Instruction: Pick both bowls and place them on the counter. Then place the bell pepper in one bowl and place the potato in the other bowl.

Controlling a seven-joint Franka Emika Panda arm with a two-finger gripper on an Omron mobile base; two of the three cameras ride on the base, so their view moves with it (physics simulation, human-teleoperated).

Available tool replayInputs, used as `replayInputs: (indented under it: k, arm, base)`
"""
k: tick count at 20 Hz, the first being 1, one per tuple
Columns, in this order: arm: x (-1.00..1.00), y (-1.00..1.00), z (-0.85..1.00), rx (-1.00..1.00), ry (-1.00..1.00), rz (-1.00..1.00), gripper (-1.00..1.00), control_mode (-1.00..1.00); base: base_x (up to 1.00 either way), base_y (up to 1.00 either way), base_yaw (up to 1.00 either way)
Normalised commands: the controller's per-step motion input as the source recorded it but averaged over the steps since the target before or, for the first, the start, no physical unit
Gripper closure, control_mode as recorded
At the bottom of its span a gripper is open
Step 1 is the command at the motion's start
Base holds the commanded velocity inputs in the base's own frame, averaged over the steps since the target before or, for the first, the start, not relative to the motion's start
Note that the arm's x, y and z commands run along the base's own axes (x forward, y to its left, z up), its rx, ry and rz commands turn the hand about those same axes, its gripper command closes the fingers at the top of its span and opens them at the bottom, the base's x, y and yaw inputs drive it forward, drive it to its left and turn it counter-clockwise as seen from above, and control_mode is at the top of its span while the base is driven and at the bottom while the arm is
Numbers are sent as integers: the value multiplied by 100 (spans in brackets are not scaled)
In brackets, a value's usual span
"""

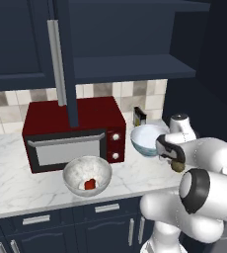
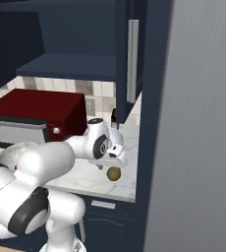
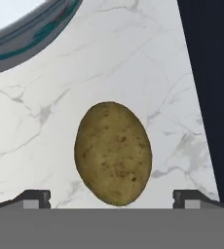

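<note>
The brown potato [image 3: 113, 153] lies on the white marble counter [image 3: 133, 58] near its right end, also seen from the base cameras [image 1: 177, 167] [image 2: 114, 173]. My gripper [image 3: 111, 199] hovers straight above it, open, with one fingertip on each side and neither touching it [image 1: 175, 162] [image 2: 113, 165]. The white bowl with blue patterning [image 1: 147, 139] stands just behind and left of the potato; its rim [image 3: 31, 29] shows in the hand view. The grey marbled bowl [image 1: 87, 175] stands at the counter's front, in front of the microwave, with the red bell pepper [image 1: 89, 184] inside it.
A red microwave [image 1: 73, 133] stands at the back of the counter. An open dark cabinet door with a silver handle [image 1: 57, 62] hangs above it. A dark tall panel [image 2: 153, 147] bounds the counter's right end, close beside the potato. A small dark box [image 1: 140, 117] stands against the tiled wall.
</note>
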Motion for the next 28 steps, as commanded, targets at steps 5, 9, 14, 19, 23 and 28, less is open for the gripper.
replayInputs:
  k: [5,9,14,19,23,28]
  arm:
    - [12,-10,-27,0,1,0,-100,-100]
    - [0,-12,-31,0,0,0,-100,-100]
    - [0,-7,-23,0,0,0,-100,-100]
    - [0,-1,-28,0,0,0,-100,-100]
    - [0,0,-39,0,0,0,100,-100]
    - [-6,0,-16,0,0,0,100,-100]
  base:
    - [0,0,0]
    - [0,0,0]
    - [0,0,0]
    - [0,0,0]
    - [0,0,0]
    - [0,0,0]
